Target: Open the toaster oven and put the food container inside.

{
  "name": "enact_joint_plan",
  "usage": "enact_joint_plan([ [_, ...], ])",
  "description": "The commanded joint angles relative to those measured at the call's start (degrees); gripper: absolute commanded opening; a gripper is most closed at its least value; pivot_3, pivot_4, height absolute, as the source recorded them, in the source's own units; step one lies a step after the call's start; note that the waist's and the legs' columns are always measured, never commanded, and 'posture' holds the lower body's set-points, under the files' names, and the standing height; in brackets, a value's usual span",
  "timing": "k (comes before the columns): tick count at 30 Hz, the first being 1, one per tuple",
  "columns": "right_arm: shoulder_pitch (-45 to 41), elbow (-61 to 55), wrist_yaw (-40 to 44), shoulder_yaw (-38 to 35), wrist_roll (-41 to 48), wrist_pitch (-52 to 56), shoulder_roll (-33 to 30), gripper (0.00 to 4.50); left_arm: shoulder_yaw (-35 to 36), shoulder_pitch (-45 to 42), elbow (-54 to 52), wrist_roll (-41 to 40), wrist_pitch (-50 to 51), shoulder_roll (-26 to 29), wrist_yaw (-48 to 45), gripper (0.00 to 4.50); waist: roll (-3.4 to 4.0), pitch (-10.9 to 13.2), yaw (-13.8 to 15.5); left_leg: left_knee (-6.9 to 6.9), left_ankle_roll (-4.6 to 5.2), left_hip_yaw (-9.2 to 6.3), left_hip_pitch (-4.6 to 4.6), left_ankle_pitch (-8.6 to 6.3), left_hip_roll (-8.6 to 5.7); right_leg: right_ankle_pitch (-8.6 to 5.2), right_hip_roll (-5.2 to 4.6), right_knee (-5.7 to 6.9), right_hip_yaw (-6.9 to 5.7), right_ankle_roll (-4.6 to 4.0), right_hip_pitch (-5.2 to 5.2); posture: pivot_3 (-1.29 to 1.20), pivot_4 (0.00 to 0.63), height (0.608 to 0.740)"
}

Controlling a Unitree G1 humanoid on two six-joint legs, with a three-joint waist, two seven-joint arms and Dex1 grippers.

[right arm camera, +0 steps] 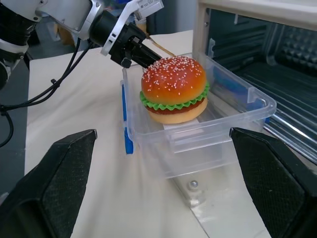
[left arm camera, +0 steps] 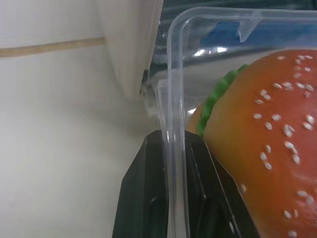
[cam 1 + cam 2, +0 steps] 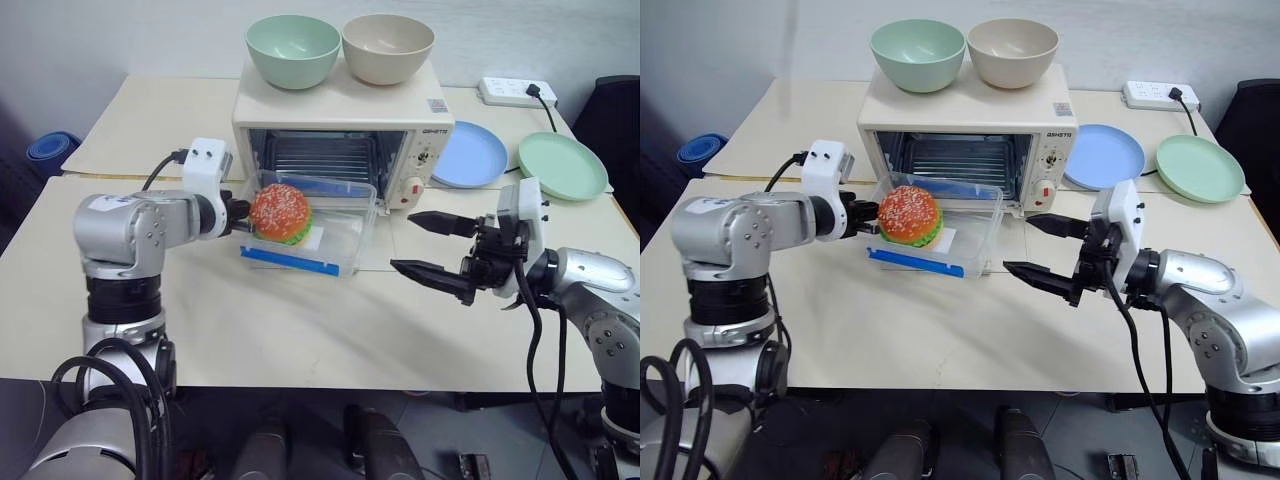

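The cream-white toaster oven [image 3: 340, 120] stands at the back of the table with its glass door dropped flat and the wire rack [image 3: 325, 155] showing. On that door, right at the oven's mouth, rests the clear food container [image 3: 340, 235] with a blue clip strip and a sesame-bun burger [image 3: 280, 213] inside. My left gripper [image 3: 243, 212] is shut on the container's left wall; the left wrist view shows the black fingers [image 2: 143, 198] pinching the clear rim [image 2: 176, 74]. To the container's right, my right gripper [image 3: 430, 245] is open and holds nothing.
A green bowl [image 3: 293, 50] and a beige bowl [image 3: 388, 47] sit on top of the oven. A blue plate [image 3: 470, 153] and a green plate [image 3: 562, 165] lie to its right, with a power strip [image 3: 515, 91] behind them.
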Motion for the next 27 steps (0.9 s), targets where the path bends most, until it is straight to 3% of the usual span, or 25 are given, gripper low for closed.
enact_joint_plan([
  [1, 0.67, -1.93, -0.33, -2.05, 0.48, -1.15, -0.60, 4.50, 0.59, -2.30, 2.27, 1.77, -2.85, -2.66, 1.36, 0.10, 0.00, 0.00, 0.25, 0.01, 0.00, 0.00, 0.00, 0.00, 0.00, 0.00, -0.01, 0.03, 0.00, 0.00, 0.01, 0.00, 0.150, 0.740],
  [5, 0.86, -1.93, -1.40, -1.26, -0.07, -1.36, 0.16, 4.50, 2.14, -2.96, 3.80, 2.02, -4.21, -5.62, 1.71, 1.29, 0.01, -0.01, 0.23, 0.02, 0.00, 0.01, 0.01, 0.01, -0.03, 0.01, -0.02, 0.05, 0.01, 0.02, 0.01, 0.00, 0.150, 0.740],
  [9, 0.98, -1.26, -2.67, -0.69, -0.87, -1.49, 0.77, 4.50, 3.68, -2.07, 0.78, 0.04, -4.65, -5.14, -1.25, 2.41, 0.03, -0.02, 0.00, 0.02, -0.01, 0.03, 0.03, 0.02, -0.02, 0.01, 0.00, 0.09, 0.02, 0.02, 0.00, 0.00, 0.150, 0.740],
  [14, 1.74, -1.66, -3.42, -0.79, -0.59, -1.00, 1.30, 4.50, 9.49, 0.98, -5.95, -4.67, -3.55, -2.91, -5.85, 2.41, 0.03, -0.01, -0.15, 0.02, -0.06, 0.02, 0.03, 0.05, 0.00, 0.01, 0.01, 0.11, 0.03, 0.02, -0.01, 0.00, 0.150, 0.740],
  [17, 2.77, -1.82, -3.56, -0.54, -0.47, -0.74, 1.30, 4.50, 12.87, 4.82, -9.49, -8.16, -5.44, 1.48, -11.00, 2.41, 0.04, -0.02, -0.41, 0.01, -0.06, 0.03, 0.05, 0.04, 0.00, 0.01, 0.01, 0.12, 0.05, 0.02, -0.01, 0.00, 0.150, 0.740],
  [22, 4.60, -3.24, -1.25, -1.72, 2.59, 0.92, -0.43, 4.50, 17.13, 11.72, -14.55, -19.64, -8.04, 9.58, -27.50, 2.41, 0.05, -0.02, -0.51, 0.01, -0.06, 0.03, 0.06, 0.04, 0.01, 0.00, 0.01, 0.13, 0.04, 0.00, -0.01, 0.00, 0.150, 0.740],
  [23, 5.03, -3.86, -0.56, -2.00, 3.82, 1.58, -0.95, 4.31, 16.75, 13.73, -15.37, -21.42, -9.35, 11.67, -31.61, 2.43, 0.05, -0.02, -0.52, 0.01, -0.06, 0.01, 0.06, 0.04, 0.02, -0.01, 0.01, 0.12, 0.02, -0.02, 0.00, 0.00, 0.150, 0.740],
  [25, 5.88, -4.75, 0.51, -2.35, 6.08, 2.77, -1.68, 3.94, 15.21, 17.02, -16.39, -23.45, -12.38, 15.03, -38.01, 2.04, 0.07, -0.01, -0.50, 0.01, -0.05, 0.02, 0.06, 0.04, 0.03, -0.03, 0.00, 0.10, 0.03, -0.05, 0.00, 0.00, 0.150, 0.740],
  [27, 6.74, -5.55, 1.15, -1.83, 7.47, 3.55, -1.96, 3.27, 12.66, 20.19, -16.74, -24.60, -15.11, 18.60, -44.60, 1.56, 0.07, -0.02, -0.50, 0.01, -0.03, 0.02, 0.09, 0.03, 0.03, -0.05, -0.01, 0.09, 0.03, -0.09, 0.04, 0.00, 0.150, 0.740],
])
